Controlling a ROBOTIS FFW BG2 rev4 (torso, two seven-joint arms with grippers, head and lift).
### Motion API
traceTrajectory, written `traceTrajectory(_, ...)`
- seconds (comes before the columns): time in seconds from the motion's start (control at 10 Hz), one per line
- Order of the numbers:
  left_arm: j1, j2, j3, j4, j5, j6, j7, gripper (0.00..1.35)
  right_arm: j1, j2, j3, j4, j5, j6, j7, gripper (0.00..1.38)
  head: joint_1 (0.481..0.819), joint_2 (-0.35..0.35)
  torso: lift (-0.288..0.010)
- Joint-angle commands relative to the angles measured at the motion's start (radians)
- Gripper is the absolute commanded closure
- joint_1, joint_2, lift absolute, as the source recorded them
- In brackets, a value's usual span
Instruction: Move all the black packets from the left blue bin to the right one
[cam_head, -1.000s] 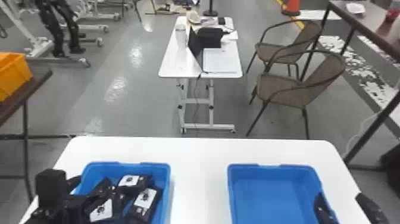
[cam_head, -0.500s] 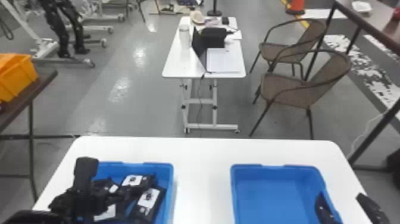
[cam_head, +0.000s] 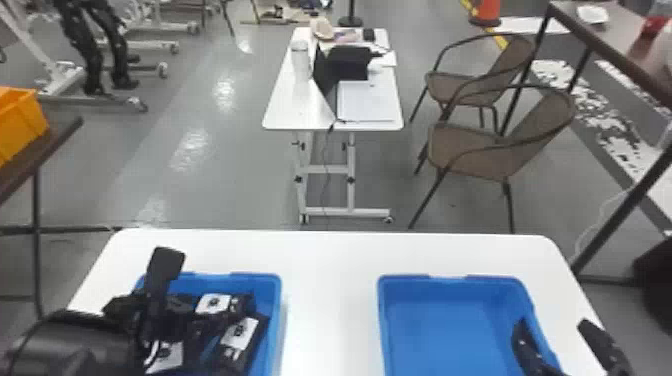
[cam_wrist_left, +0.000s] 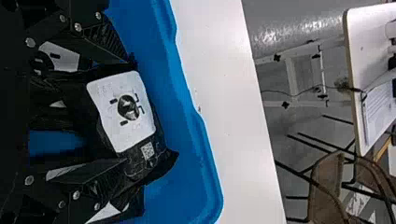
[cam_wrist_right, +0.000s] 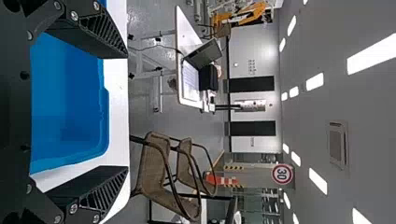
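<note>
Left claw gapes over a packet in the bin, head view's lower left; best straddle it fully, then squeeze evenly.

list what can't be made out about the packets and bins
- Number of black packets: head view, overlapping and partly behind the left arm.
- Near ends of the left bin and right bin: head view, cut off by its bottom edge.
- Small square code: left wrist view, too small.
</note>
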Motion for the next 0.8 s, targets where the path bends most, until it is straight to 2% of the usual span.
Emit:
traceTrajectory(0.0, -0.032, -0.010, -0.012, 0.061, -0.019, 0.005, -0.016, 0.30, -0.001, 0.013, 0.006, 0.005, -0.007, 0.002, 0.000, 0.17, 0.695, -0.005, 0.000)
traceTrajectory(0.1, -0.043, -0.022, 0.000, 0.084, -0.050, 0.011, -0.021, 0.30, 0.001, 0.013, 0.006, 0.010, -0.017, 0.002, 0.000, 0.17, 0.695, -0.012, 0.000)
traceTrajectory(0.2, -0.060, -0.024, 0.008, 0.114, -0.070, 0.028, -0.037, 0.60, 0.001, 0.013, 0.006, 0.012, -0.021, 0.005, 0.000, 0.17, 0.695, -0.012, 0.000)
traceTrajectory(0.3, -0.066, -0.021, -0.009, 0.111, -0.099, 0.048, -0.040, 1.01, 0.002, 0.013, 0.006, 0.012, -0.029, 0.005, 0.000, 0.17, 0.695, -0.010, 0.000)
traceTrajectory(0.4, -0.066, -0.019, -0.005, 0.100, -0.111, 0.071, -0.054, 1.02, 0.002, 0.013, 0.008, 0.013, -0.033, 0.005, 0.000, 0.17, 0.695, -0.005, 0.000)
traceTrajectory(0.5, -0.066, -0.016, -0.002, 0.088, -0.154, 0.086, -0.080, 1.11, 0.002, 0.013, 0.008, 0.013, -0.035, 0.007, 0.000, 0.17, 0.695, -0.003, 0.000)
traceTrajectory(0.6, -0.046, -0.017, 0.012, 0.048, -0.186, 0.083, -0.076, 1.20, 0.002, 0.013, 0.008, 0.015, -0.038, 0.007, 0.000, 0.17, 0.695, 0.002, 0.000)
traceTrajectory(0.7, -0.028, -0.024, 0.048, 0.038, -0.186, 0.048, -0.083, 1.21, 0.002, 0.013, 0.008, 0.015, -0.041, 0.008, 0.000, 0.17, 0.695, 0.012, 0.000)
